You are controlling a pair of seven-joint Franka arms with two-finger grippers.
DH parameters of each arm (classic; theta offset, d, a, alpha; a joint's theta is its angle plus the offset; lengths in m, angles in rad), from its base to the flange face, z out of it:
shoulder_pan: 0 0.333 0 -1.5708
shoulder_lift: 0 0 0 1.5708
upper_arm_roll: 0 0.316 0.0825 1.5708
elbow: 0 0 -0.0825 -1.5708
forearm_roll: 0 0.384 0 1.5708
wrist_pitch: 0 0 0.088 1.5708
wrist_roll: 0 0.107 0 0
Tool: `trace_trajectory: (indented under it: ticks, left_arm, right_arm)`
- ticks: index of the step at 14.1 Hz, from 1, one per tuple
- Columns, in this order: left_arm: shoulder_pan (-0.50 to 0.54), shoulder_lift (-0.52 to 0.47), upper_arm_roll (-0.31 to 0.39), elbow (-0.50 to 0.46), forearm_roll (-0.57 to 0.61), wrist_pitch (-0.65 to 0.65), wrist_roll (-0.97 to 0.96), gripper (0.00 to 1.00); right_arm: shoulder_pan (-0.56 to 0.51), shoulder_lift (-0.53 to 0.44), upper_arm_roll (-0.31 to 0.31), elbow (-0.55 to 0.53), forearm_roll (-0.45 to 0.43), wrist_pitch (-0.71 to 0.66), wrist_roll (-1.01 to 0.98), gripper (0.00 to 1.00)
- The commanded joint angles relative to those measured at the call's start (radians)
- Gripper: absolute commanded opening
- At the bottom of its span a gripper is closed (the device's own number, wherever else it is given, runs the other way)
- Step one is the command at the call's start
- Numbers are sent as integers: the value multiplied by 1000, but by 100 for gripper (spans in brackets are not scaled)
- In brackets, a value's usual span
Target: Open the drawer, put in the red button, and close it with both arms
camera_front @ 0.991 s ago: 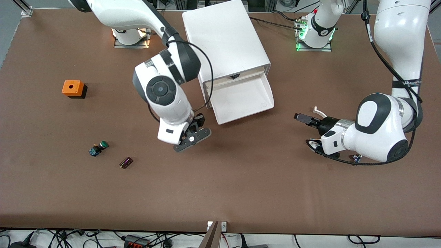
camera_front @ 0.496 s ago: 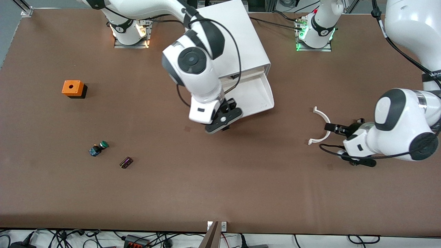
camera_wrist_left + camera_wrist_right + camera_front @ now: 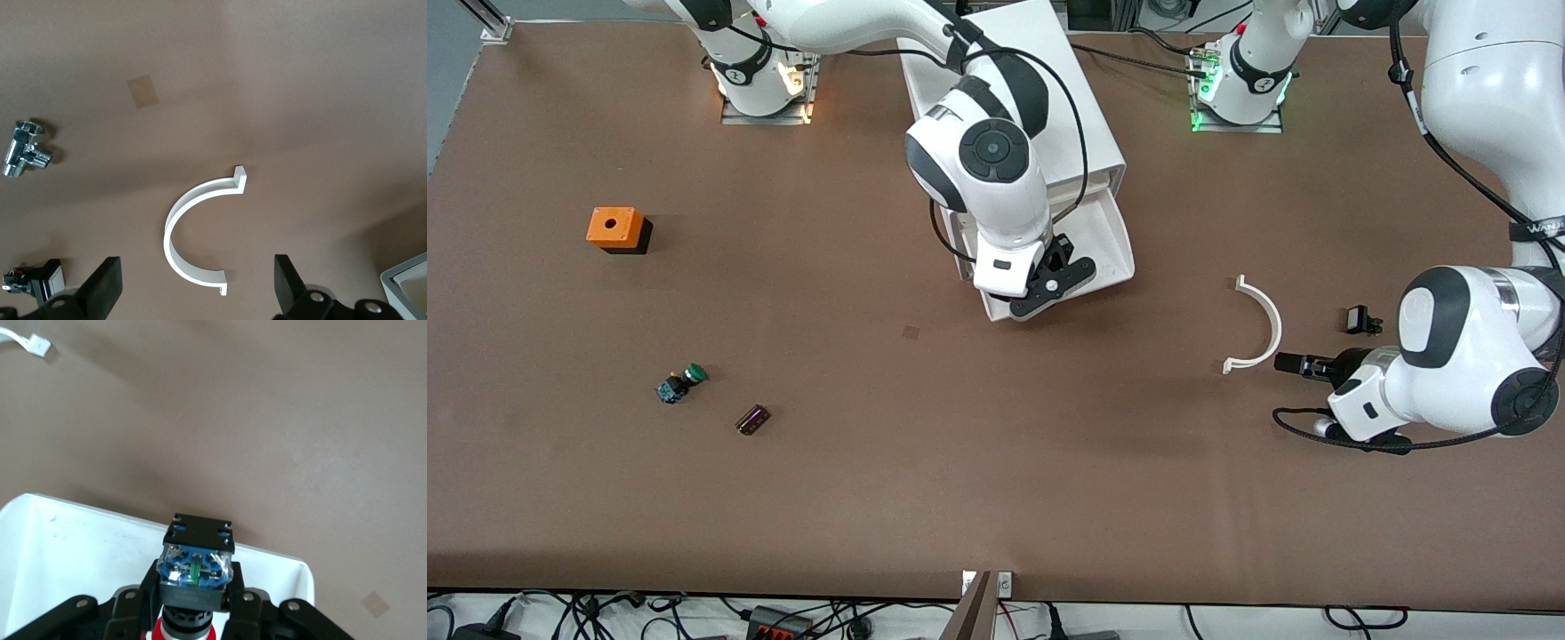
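The red button point(image 3: 195, 568) has a blue-and-black body and a red cap that shows at the frame edge in the right wrist view. My right gripper point(image 3: 195, 587) is shut on it. In the front view that gripper point(image 3: 1049, 283) is over the front edge of the open white drawer point(image 3: 1107, 240), whose rim also shows in the right wrist view point(image 3: 60, 540). The button itself is hidden in the front view. My left gripper point(image 3: 1303, 364) is open and empty, well above the table toward the left arm's end. In the left wrist view its fingers point(image 3: 103, 290) are spread wide.
A white curved piece point(image 3: 1258, 324) lies by the left gripper and shows in the left wrist view point(image 3: 193, 233), with a chrome fitting point(image 3: 23, 147). A small black part point(image 3: 1358, 318) lies nearby. An orange box point(image 3: 615, 228), a green-capped button point(image 3: 682, 382) and a small dark part point(image 3: 752, 420) lie toward the right arm's end.
My right arm has swung from the table in front of the drawer to over the drawer's front edge. My left arm has drawn back toward its own end of the table.
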Motion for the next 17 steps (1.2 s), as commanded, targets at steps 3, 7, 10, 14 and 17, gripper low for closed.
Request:
trace_trajectory:
  ticks: [3, 7, 10, 14, 17]
  left_arm:
    - [-6, 0, 0, 4, 29, 5, -12, 100]
    - [-11, 0, 0, 3, 31, 5, -21, 100]
    - [-15, -1, 0, 3, 31, 5, -44, 100]
    - [-15, -1, 0, 3, 31, 4, -54, 100]
    - [-15, -1, 0, 3, 31, 4, -54, 100]
  right_arm:
    - [42, 23, -3, 8, 23, -18, 31, 0]
    - [44, 31, -3, 8, 68, -78, 60, 0]
    - [45, 29, -3, 9, 74, -123, 78, 0]
    - [59, 35, 5, 9, 68, -126, 83, 0]
    - [59, 38, 5, 9, 68, -117, 86, 14]
